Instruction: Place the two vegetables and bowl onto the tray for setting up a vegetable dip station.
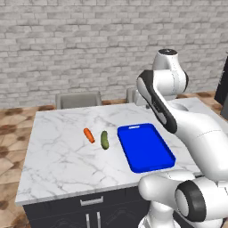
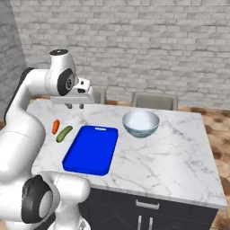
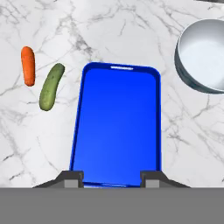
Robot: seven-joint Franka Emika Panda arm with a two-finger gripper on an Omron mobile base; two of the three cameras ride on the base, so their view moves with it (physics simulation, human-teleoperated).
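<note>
Currently pincer [image 2: 75, 106] hangs above the marble surface [image 2: 170, 152], jaws apart, holding nothing. Blue tray [image 3: 117, 127] bare; carrot [image 3: 28, 65] and cucumber [image 3: 51, 86] left of it, bowl [image 3: 204, 54] right.

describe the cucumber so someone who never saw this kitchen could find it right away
On the white marble counter, find the flat bright blue rectangular tray. Just off its long side away from the round pale bowl lie two small vegetables. The oblong dark green cucumber is the one nearer the tray, unlike the stubby orange carrot beyond it.
</note>
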